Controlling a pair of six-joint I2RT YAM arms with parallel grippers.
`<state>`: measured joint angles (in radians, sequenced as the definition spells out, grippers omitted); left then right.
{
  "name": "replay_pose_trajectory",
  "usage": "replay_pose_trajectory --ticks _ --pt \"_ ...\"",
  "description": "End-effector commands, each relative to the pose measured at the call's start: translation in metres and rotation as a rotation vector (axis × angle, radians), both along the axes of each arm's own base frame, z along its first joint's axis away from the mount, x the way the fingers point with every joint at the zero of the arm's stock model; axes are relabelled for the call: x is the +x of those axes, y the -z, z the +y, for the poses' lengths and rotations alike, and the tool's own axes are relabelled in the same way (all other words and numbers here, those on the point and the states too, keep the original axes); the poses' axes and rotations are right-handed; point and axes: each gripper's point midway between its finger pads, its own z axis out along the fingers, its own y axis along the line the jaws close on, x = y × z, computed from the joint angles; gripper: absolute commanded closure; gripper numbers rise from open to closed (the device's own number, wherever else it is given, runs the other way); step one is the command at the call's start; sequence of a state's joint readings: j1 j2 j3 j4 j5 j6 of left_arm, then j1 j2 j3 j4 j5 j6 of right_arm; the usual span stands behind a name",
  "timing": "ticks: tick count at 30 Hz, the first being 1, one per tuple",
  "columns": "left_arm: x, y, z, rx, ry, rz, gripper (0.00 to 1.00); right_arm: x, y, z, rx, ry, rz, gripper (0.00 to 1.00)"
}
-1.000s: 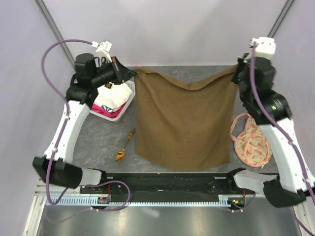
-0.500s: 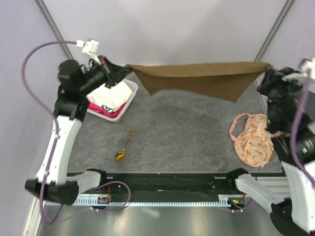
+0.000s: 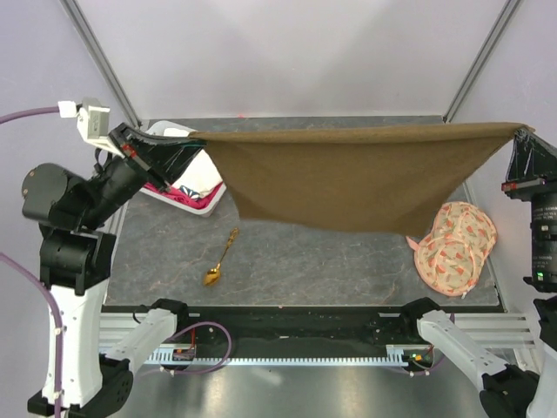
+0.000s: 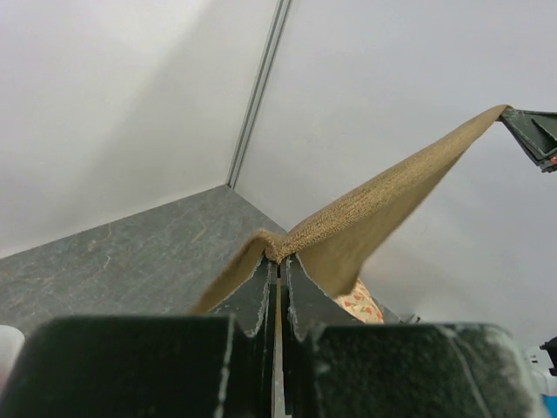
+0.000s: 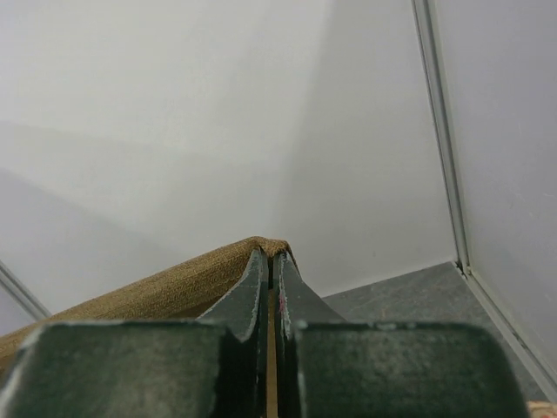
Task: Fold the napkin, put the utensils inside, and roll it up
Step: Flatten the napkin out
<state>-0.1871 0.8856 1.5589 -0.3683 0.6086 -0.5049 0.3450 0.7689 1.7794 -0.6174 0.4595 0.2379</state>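
Left gripper (image 4: 278,263): jaws clamped shut on one upper corner of the napkin (image 3: 348,178). Right gripper (image 5: 271,258): jaws likewise clamped on the opposite upper corner. The cloth is stretched taut between them, its top edge nearly level and the remainder hanging, apparently clear of the table (image 3: 331,261). The spoon (image 3: 221,259) lies on the table near the napkin's left lower corner, apart from it, bowl toward the near edge. A white basket (image 3: 207,205) of cloths sits beside the left gripper. A peach floral fabric piece (image 3: 454,248) lies at the right.
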Motion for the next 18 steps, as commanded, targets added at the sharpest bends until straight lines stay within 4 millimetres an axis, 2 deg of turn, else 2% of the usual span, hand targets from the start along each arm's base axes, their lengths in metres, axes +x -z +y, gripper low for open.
replay_pose_trajectory --ticks 1,2,3,4,5,6,8,9,11,12,13,14,15,16,17,18 --pt "0.054 0.035 -0.01 0.006 0.007 0.173 0.98 0.064 0.042 0.004 -0.052 0.109 0.188 1.0" --pt "0.079 0.053 -0.015 0.015 0.011 0.234 0.98 0.085 0.053 0.01 -0.078 0.122 0.231 1.0" --pt "0.094 0.063 -0.018 0.018 0.008 0.252 0.98 0.097 0.062 0.01 -0.086 0.149 0.258 1.0" --pt "0.11 0.077 -0.019 0.028 -0.001 0.286 0.98 0.113 0.082 0.013 -0.11 0.165 0.31 1.0" --pt "0.139 0.1 -0.023 0.047 -0.016 0.346 0.98 0.133 0.094 0.017 -0.122 0.181 0.336 1.0" --pt "0.156 0.115 -0.026 0.058 -0.015 0.379 0.98 0.145 0.107 0.015 -0.13 0.212 0.365 1.0" --pt "0.182 0.14 -0.034 0.067 0.009 0.436 0.98 0.183 0.15 0.018 -0.161 0.233 0.45 1.0" --pt "0.212 0.174 -0.041 0.077 0.017 0.518 0.98 0.197 0.165 0.006 -0.145 0.266 0.478 1.0" --pt "0.24 0.204 -0.049 0.087 0.032 0.579 0.98 0.238 0.214 0.005 -0.151 0.244 0.566 1.0" --pt "0.265 0.229 -0.056 0.098 0.042 0.629 0.98 0.251 0.231 -0.007 -0.127 0.262 0.593 1.0" --pt "0.277 0.246 -0.06 0.104 0.055 0.664 0.98 0.265 0.25 -0.007 -0.121 0.235 0.625 1.0" --pt "0.288 0.256 -0.063 0.104 0.061 0.686 0.98 0.29 0.279 -0.007 -0.119 0.218 0.673 1.0" --pt "0.3 0.25 -0.066 0.099 0.067 0.666 0.98 0.303 0.295 -0.016 -0.107 0.224 0.701 1.0" --pt "0.317 0.281 -0.07 0.108 0.066 0.721 0.97 0.318 0.305 -0.013 -0.092 0.189 0.712 1.0" --pt "0.324 0.286 -0.073 0.108 0.069 0.726 0.9 0.339 0.346 -0.015 -0.091 0.18 0.793 1.0" --pt "0.335 0.279 -0.076 0.104 0.071 0.703 0.58 0.355 0.347 -0.021 -0.077 0.173 0.794 0.89"
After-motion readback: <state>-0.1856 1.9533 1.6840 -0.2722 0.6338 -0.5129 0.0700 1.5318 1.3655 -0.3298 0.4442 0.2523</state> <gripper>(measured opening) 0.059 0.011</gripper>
